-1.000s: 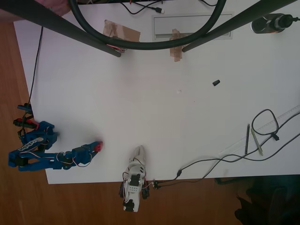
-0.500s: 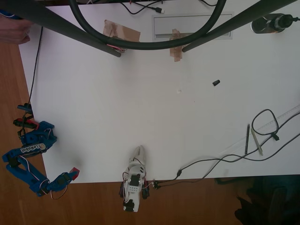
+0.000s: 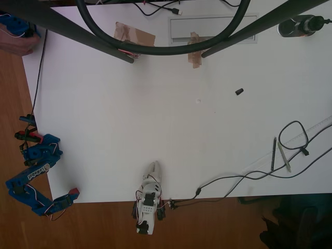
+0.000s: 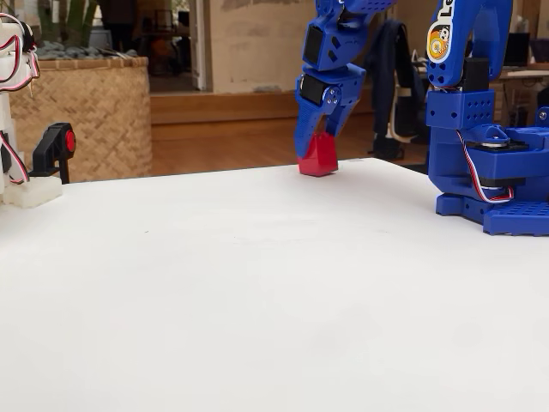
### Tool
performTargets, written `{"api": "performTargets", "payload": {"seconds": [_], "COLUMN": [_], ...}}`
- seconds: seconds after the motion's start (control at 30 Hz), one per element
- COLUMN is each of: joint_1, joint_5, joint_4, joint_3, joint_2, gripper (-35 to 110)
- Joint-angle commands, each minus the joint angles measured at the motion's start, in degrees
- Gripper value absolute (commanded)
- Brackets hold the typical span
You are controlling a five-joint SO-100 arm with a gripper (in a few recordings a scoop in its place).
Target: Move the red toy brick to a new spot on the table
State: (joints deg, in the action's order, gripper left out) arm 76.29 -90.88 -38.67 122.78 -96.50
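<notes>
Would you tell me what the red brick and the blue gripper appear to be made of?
The red toy brick looks like smooth moulded plastic with an even, saturated colour. The gripper seems to be matte blue plastic, perhaps 3D-printed, though no layer lines are visible here.

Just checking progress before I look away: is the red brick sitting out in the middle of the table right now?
No, the red brick is at the table's near-left corner edge, at the blue gripper's tip.
</notes>
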Motion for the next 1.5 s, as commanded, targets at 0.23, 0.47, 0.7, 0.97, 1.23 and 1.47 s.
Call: {"api": "performTargets", "payload": {"seconds": [0.23,0.47,0.7,0.97,1.23,1.47], "joint_1": [1.9,-15.8,-47.2,-65.0,-78.0,-75.8], "joint_5": [-6.9,-3.3,-0.9,2.3,10.2,10.2], "joint_4": [-7.2,-16.2,-21.6,-14.9,-29.0,-32.3], "joint_3": [-11.3,-22.1,-10.0,29.3,50.1,60.5], "joint_2": [-3.9,-16.8,-33.7,-59.9,-84.0,-94.7], "gripper": [26,29,18,0,0,0]}}
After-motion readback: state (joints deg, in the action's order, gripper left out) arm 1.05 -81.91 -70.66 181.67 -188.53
